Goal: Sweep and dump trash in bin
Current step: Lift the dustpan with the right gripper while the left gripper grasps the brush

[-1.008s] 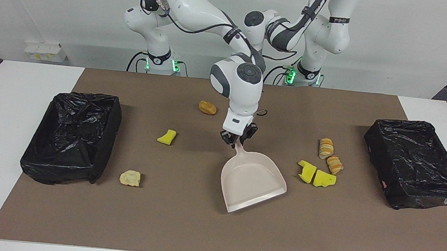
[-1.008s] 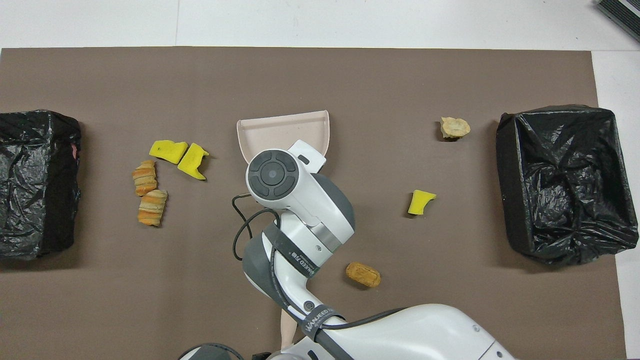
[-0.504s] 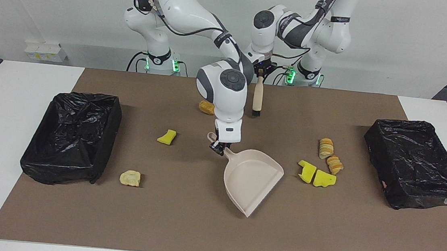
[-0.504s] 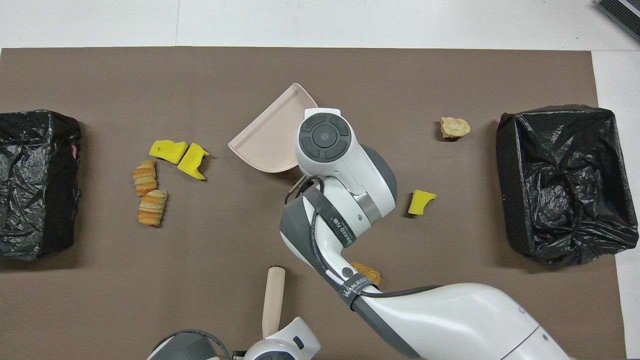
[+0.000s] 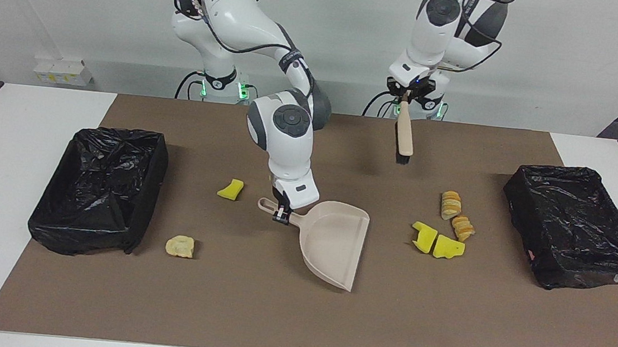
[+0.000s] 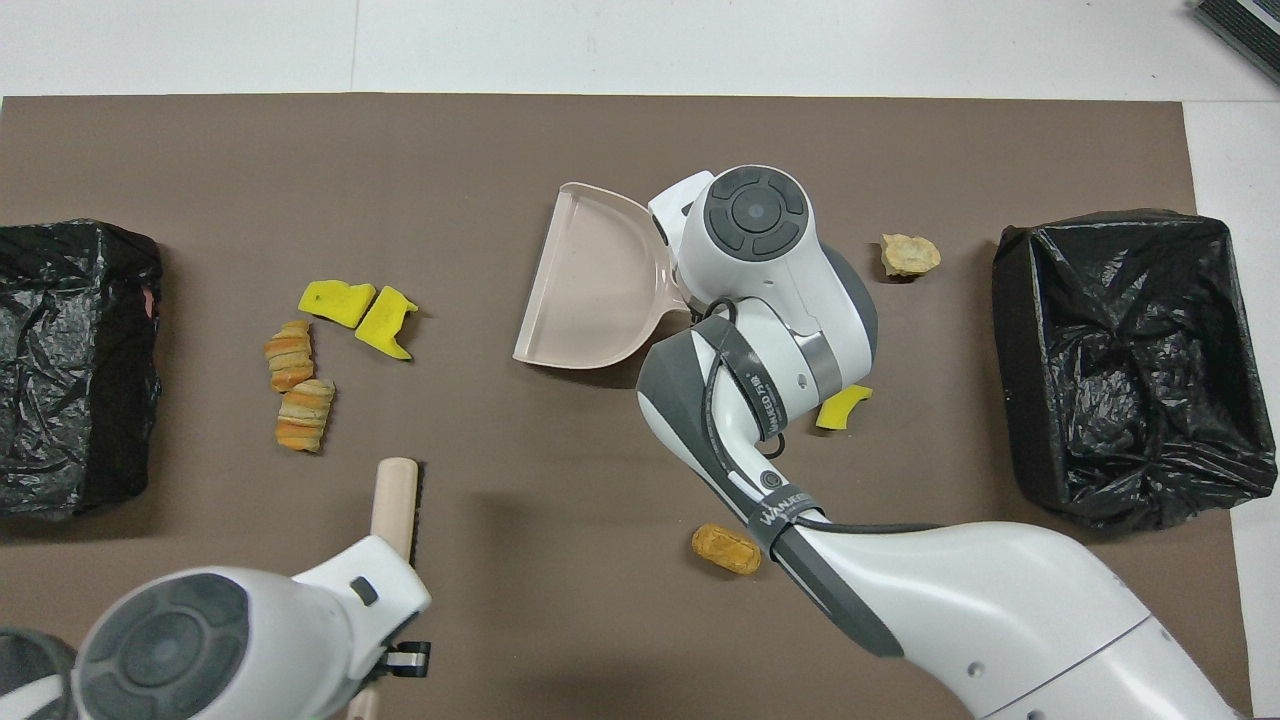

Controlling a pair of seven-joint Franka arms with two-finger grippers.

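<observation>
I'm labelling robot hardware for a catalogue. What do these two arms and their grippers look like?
Both arms are glossy white with dark grey joint sections, round grey end caps and black cables strapped outside. Green lights glow at their bases. The right gripper and left gripper are small, black and two-fingered, under white wrist blocks.

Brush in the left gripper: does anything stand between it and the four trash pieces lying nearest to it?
Nothing visible does. The brush, shut in the left gripper, hangs over bare mat; only mat separates it from the two bread lumps and two yellow wedges. The dustpan sits aside, toward the middle.
</observation>
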